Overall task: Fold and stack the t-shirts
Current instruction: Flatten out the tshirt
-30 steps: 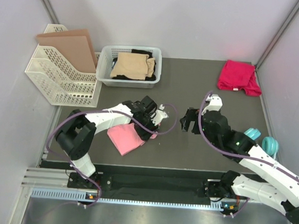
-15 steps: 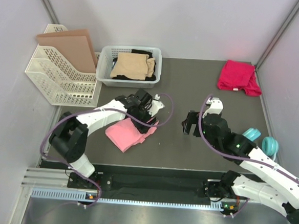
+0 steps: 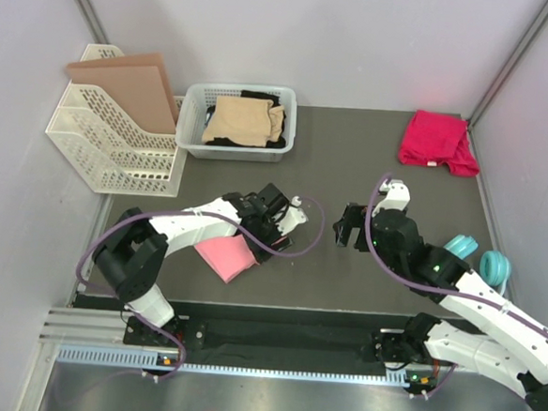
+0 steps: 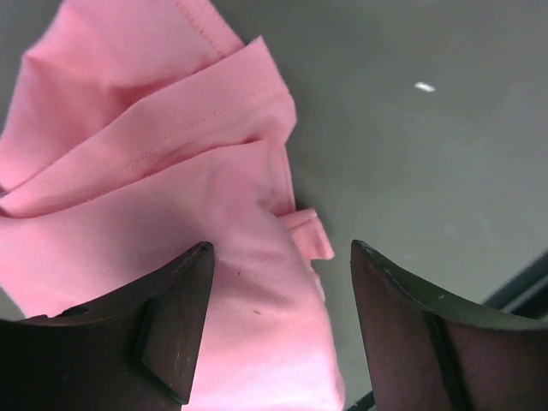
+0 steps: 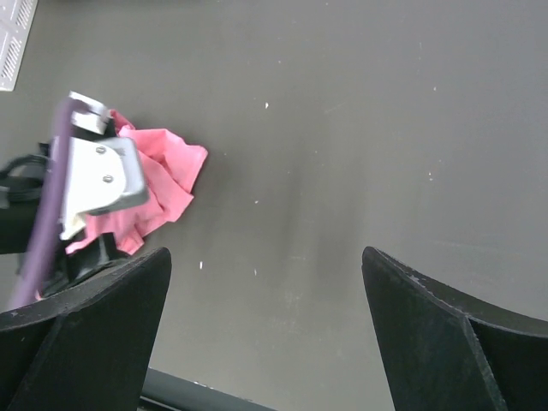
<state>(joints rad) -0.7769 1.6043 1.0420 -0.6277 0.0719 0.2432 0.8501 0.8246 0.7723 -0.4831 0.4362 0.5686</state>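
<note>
Above the pink t-shirt (image 4: 163,205), left tool (image 4: 278,257).

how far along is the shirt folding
Done: the pink shirt lies roughly folded. In hand: nothing; the left tool hangs open over it, the right tool open, empty. Left: the magenta shirt lies crumpled, the tan shirt sits in the basket, nothing stacked.

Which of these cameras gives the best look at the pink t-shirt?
The left wrist view: the pink t-shirt fills it, folds and seams clear. The top view shows it small, partly under the left arm. The right wrist view shows it far off, partly behind that arm.
</note>
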